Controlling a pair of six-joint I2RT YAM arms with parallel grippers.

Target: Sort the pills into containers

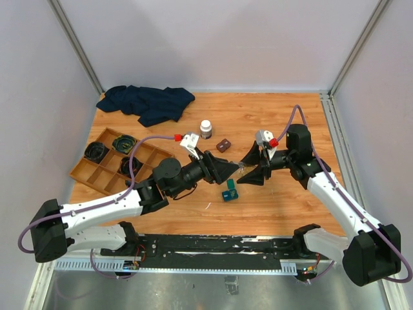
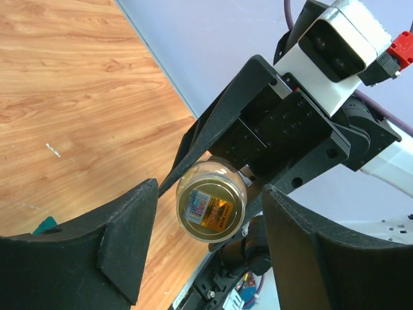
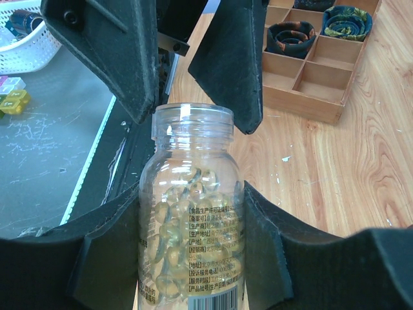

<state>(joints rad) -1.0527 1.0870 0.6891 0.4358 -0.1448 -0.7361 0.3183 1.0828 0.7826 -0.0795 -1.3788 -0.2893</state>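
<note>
My right gripper (image 1: 253, 170) is shut on a clear capped pill bottle (image 3: 192, 219) holding several yellow gel capsules, gripped round its body. The bottle (image 1: 241, 166) lies roughly level above the table, mouth toward the left arm. My left gripper (image 1: 227, 171) is open, with a finger on each side of the bottle's mouth (image 2: 211, 205) and not touching it. Its fingers (image 3: 126, 58) show above the bottle in the right wrist view. The small teal case (image 1: 229, 192) sits on the table just below both grippers. A corner of it (image 2: 45, 226) shows in the left wrist view.
A white-capped bottle (image 1: 206, 129) and a small brown object (image 1: 223, 145) stand behind the grippers. A wooden compartment tray (image 1: 97, 175) with dark rolled items lies at the left, also seen in the right wrist view (image 3: 316, 97). A dark cloth (image 1: 147, 103) lies at the back left.
</note>
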